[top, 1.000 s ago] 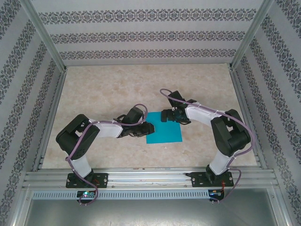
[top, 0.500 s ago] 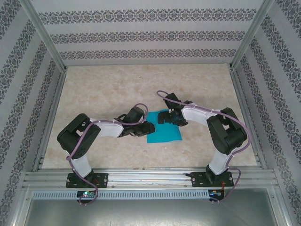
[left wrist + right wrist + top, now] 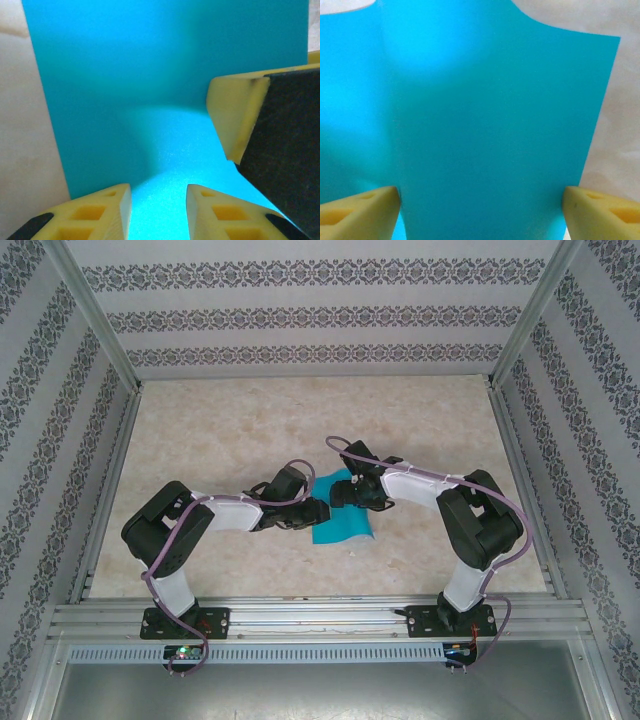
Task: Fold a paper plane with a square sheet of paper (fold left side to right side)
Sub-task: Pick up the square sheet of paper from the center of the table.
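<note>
Right gripper [image 3: 480,205] straddles the square sheet of paper [image 3: 490,115], jaws spread wide, the teal spanning from tip to tip; whether it grasps, I cannot tell. Left gripper [image 3: 155,207], just beside it, stands narrowly parted and released, tips over the same bowed sheet. Beneath both lies the beige marbled table [image 3: 230,430]; beyond them rise patterned walls [image 3: 300,315].

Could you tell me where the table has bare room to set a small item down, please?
The far half of the table, from the back wall to the left gripper and right gripper, is bare; so is the near strip before the front rail. Mid-table is crowded: both grippers meet over the square sheet of paper.
</note>
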Action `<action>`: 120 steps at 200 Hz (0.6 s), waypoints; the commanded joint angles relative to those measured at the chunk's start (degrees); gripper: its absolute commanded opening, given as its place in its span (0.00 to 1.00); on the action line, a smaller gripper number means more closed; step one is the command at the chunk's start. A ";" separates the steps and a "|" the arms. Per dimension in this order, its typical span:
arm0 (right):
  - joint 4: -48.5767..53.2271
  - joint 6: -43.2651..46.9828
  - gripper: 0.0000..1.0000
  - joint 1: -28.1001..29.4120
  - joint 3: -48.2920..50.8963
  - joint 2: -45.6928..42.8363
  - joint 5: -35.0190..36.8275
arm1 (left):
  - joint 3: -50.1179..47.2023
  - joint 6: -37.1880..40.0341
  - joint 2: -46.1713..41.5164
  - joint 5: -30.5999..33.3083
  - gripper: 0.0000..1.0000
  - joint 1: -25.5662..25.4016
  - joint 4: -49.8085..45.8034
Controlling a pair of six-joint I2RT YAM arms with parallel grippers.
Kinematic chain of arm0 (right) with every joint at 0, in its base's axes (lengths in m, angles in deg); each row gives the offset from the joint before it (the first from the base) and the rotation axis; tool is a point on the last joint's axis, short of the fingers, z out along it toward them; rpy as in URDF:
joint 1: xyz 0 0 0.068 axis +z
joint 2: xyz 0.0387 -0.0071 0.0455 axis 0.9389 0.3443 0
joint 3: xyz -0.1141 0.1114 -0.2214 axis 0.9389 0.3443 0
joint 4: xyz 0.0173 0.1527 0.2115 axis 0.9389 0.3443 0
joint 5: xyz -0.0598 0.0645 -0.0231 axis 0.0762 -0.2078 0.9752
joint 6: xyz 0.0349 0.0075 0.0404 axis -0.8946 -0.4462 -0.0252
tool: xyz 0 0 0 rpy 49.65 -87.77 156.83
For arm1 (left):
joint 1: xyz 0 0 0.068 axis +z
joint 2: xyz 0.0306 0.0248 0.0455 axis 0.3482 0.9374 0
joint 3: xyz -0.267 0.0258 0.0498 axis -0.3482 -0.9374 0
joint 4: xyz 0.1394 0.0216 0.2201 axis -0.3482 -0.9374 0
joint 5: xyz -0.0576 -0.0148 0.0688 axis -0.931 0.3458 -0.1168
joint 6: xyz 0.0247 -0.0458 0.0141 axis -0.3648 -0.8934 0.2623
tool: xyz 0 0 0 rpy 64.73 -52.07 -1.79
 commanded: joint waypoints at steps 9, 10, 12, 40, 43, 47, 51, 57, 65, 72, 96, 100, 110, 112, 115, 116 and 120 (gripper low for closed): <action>0.64 -0.27 0.76 0.48 -0.73 0.22 -0.95 | -0.57 -1.53 1.07 0.77 0.38 -0.65 2.53; 0.62 -0.30 0.76 0.50 -0.67 0.16 -0.99 | -0.55 -1.59 1.09 0.74 0.38 -0.65 2.57; 0.47 -0.24 0.75 0.49 -0.58 0.08 -1.03 | -0.61 -1.70 1.09 0.67 0.39 -0.70 2.72; -1.71 0.15 0.63 0.34 0.75 -1.35 -1.43 | -1.57 -2.55 -0.56 0.32 0.42 -0.58 5.17; -1.91 0.18 0.62 0.25 0.87 -1.49 -1.47 | -1.72 -2.53 -0.87 0.39 0.42 -0.57 5.31; -2.33 0.19 0.60 0.20 1.10 -1.70 -1.62 | -1.85 -2.45 -1.36 0.52 0.43 -0.50 5.40; -2.70 0.19 0.58 0.09 1.30 -2.01 -1.84 | -1.99 -2.44 -1.98 0.65 0.43 -0.40 5.35; -3.68 0.28 0.55 -0.08 1.92 -2.41 -2.26 | -2.26 -2.22 -2.93 0.84 0.44 -0.18 5.27; -4.76 0.37 0.52 -0.39 2.60 -2.97 -2.99 | -2.62 -1.90 -4.32 0.95 0.45 0.23 5.12; -6.04 0.37 0.48 -0.69 3.42 -3.58 -3.70 | -3.07 -1.59 -5.77 1.05 0.45 0.66 4.87; -11.40 0.28 0.41 -2.22 6.80 -6.28 -6.76 | -4.43 0.39 -11.70 1.91 0.49 2.58 2.09; -12.46 0.28 0.40 -2.55 7.48 -6.78 -7.49 | -4.68 0.92 -12.77 2.13 0.50 2.95 1.44; -15.58 0.29 0.37 -3.54 9.22 -8.34 -9.79 | -5.31 2.41 -15.62 2.35 0.53 3.99 -0.23; -16.32 0.28 0.37 -3.75 9.63 -8.62 -10.39 | -5.49 2.69 -16.23 2.44 0.54 4.20 -0.62; -17.40 0.28 0.36 -4.04 10.26 -9.08 -11.10 | -5.66 3.08 -17.10 2.62 0.55 4.59 -1.23; -17.81 0.24 0.36 -4.14 10.45 -9.23 -11.48 | -5.73 3.22 -17.35 2.68 0.55 4.65 -1.37; -19.34 0.08 0.36 -4.63 11.21 -9.84 -12.79 | -6.00 3.84 -18.54 2.80 0.57 5.07 -1.91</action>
